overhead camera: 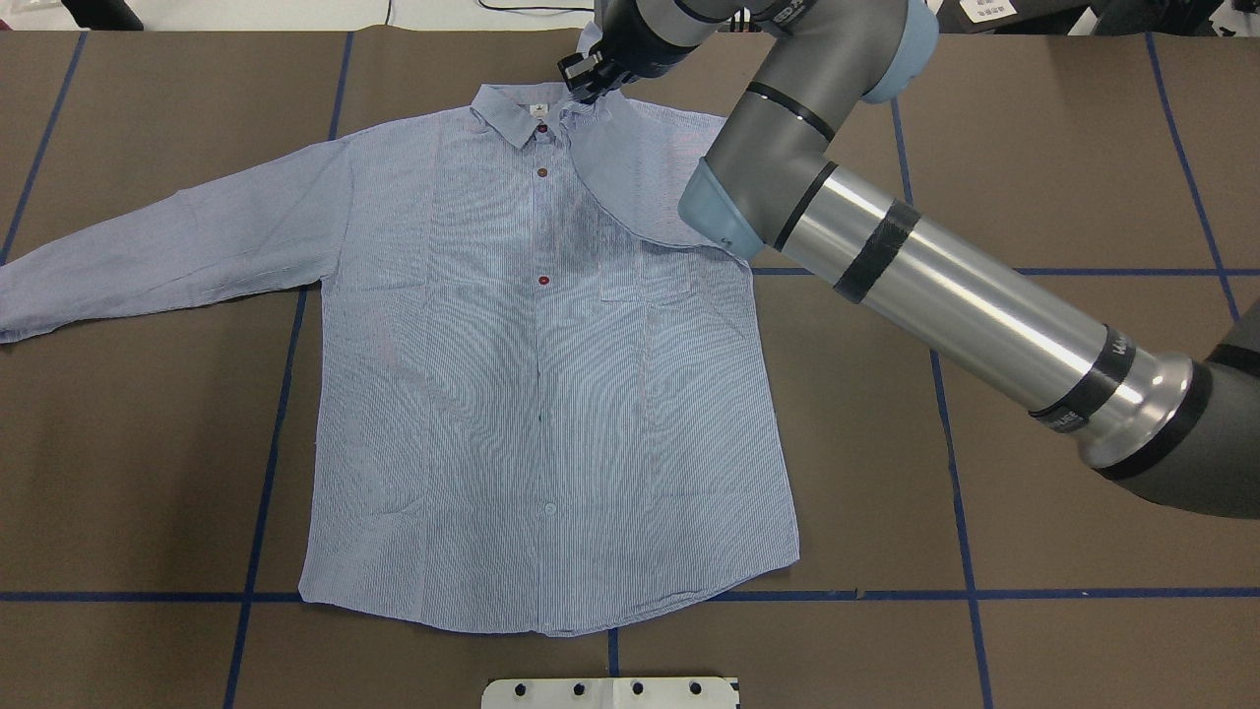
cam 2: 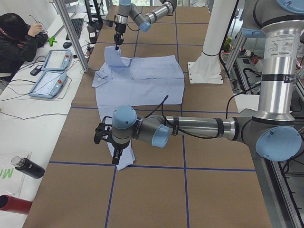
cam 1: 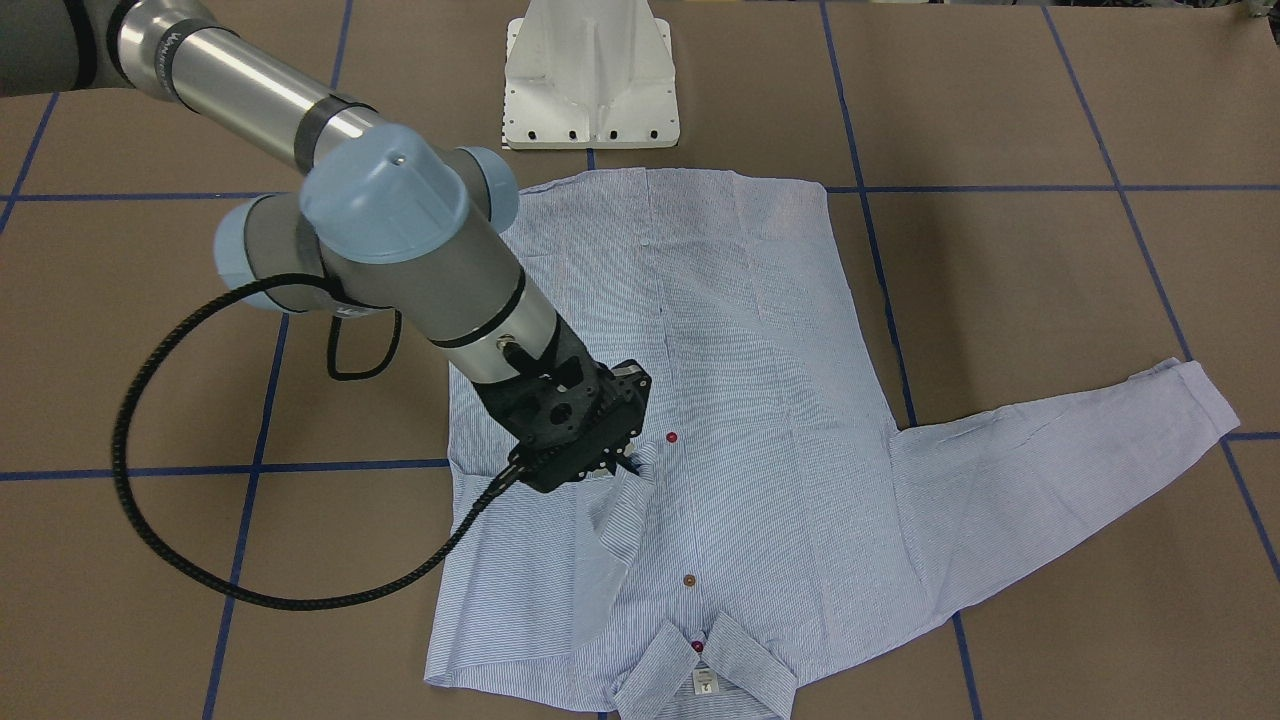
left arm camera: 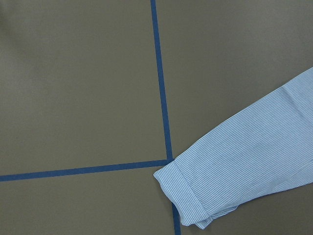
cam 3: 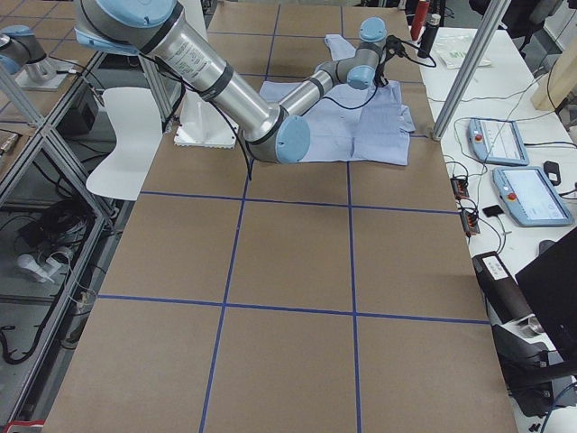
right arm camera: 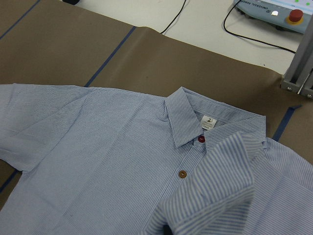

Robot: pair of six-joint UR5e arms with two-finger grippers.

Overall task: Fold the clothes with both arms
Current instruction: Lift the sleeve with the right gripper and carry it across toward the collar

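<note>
Pinching the sleeve end of the shirt (cam 1: 760, 420), your right gripper (cam 1: 622, 463) is clamped on the fabric, holding it raised well above the buttons (cam 1: 671, 437), near the collar (cam 1: 745, 655). Under that gripper the rest lies flat on the brown-papered table (cam 1: 1050, 300) gridded with blue tape (cam 1: 1000, 188). Your left gripper (cam 2: 115, 159) hangs over the other cuff (left arm camera: 188, 193); parted or closed, you cannot tell. Beyond the right gripper: a white bench (right arm camera: 210, 29), a pendant (right arm camera: 271, 10).

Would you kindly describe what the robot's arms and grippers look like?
The right arm and left arm are grey and silver tubes with light blue joint caps and black bands. The right gripper and left gripper are black; a black braided cable loops from the right wrist.
</note>
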